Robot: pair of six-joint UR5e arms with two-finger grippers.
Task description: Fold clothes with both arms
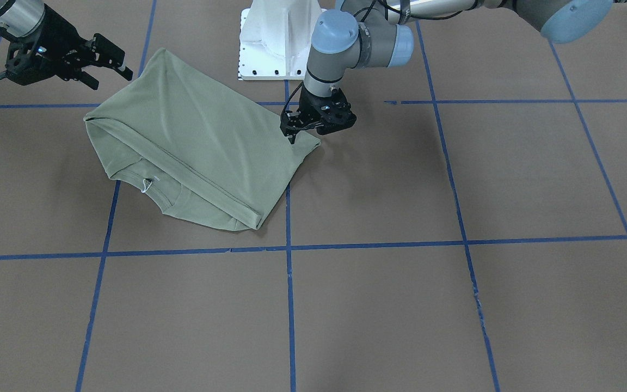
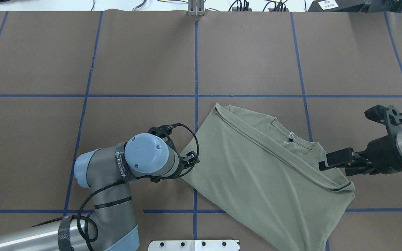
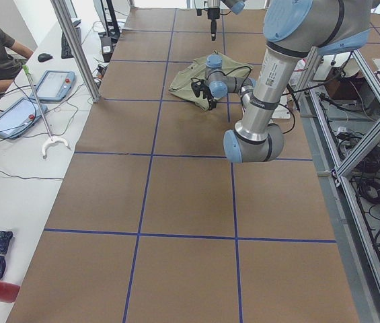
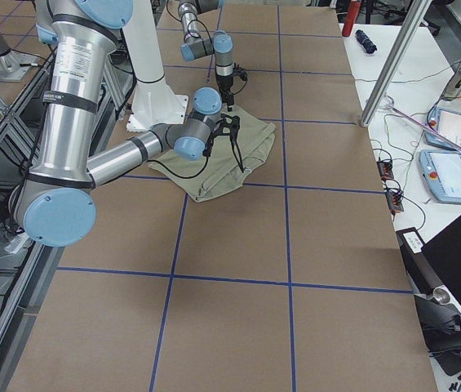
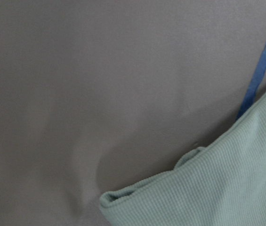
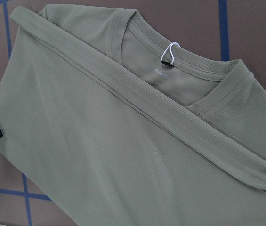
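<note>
One fold looks done. The sage-green shirt [image 1: 199, 141] lies flat on the table [image 1: 455, 305], with its lower part brought up so that the ribbed hem band [image 6: 123, 94] runs slantwise just short of the neckline [image 6: 208, 75]. The neckline and the white tag loop [image 6: 170, 52] are uncovered. No sleeve shows, so both are probably tucked under.

The left hand [image 1: 292, 130] is low at the shirt's corner on its own side. I cannot tell whether it pinches the cloth or sits clear of it. The right hand [image 1: 109, 75] hangs spread wide and holds nothing, just beside the opposite corner.

I judge the task roughly midway. At least one more fold across is needed to make a compact packet, plus some squaring, since the shirt lies askew to the blue tape lines [image 1: 289, 305].
</note>
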